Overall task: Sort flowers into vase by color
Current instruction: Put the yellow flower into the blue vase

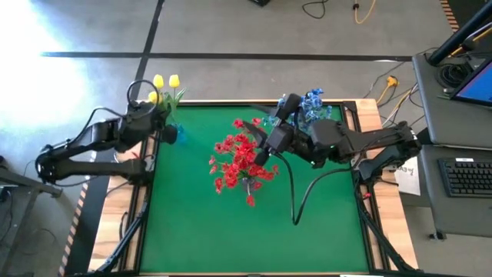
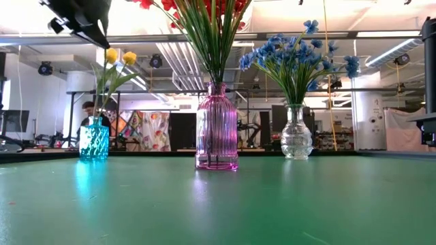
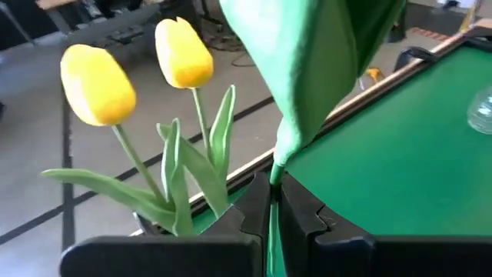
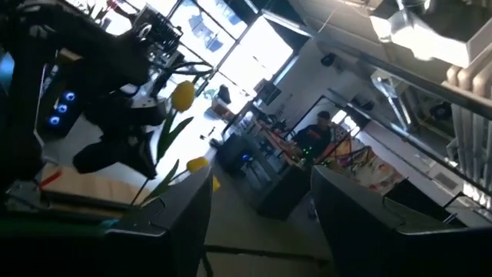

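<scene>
Surface: green table mat point(image 1: 231, 231), three vases, two near its far edge.
Left gripper point(image 3: 270, 223): clamped on a green tulip stem point(image 3: 270, 246) above the teal glass vase point(image 2: 93, 139).
Right gripper point(image 4: 261, 208): parted, empty, over the middle.
Risk: stem may miss the narrow neck and tip the vase.

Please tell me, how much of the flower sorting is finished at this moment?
Nearly finished. Red flowers stand in the pink vase, blue flowers in the clear vase, and two yellow tulips in the teal vase. The left gripper is shut on a green stem by that vase. The right gripper is open and empty. Left: place this stem.
</scene>
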Controlling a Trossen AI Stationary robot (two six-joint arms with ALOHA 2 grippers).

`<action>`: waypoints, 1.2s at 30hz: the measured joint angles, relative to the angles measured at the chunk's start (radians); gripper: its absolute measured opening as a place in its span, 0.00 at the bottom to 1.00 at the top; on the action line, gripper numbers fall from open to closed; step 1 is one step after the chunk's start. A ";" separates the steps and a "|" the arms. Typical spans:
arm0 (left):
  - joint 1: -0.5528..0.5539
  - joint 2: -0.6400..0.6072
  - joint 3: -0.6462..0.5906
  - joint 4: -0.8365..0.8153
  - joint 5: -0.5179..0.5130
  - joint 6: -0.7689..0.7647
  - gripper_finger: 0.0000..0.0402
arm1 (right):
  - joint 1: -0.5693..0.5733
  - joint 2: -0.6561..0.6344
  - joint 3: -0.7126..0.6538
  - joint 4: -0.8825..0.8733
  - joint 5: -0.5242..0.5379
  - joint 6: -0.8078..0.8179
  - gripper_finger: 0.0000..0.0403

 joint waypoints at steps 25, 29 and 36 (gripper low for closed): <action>0.468 -0.023 -0.139 0.187 0.349 0.183 0.00 | -0.029 -0.025 0.000 -0.181 -0.007 0.147 0.53; 0.468 -0.028 -0.139 0.185 0.350 0.166 0.00 | -0.029 -0.025 0.000 -0.182 -0.007 0.150 0.53; 0.468 -0.041 -0.128 0.152 0.351 0.149 0.00 | -0.029 -0.022 0.000 -0.185 -0.007 0.165 0.53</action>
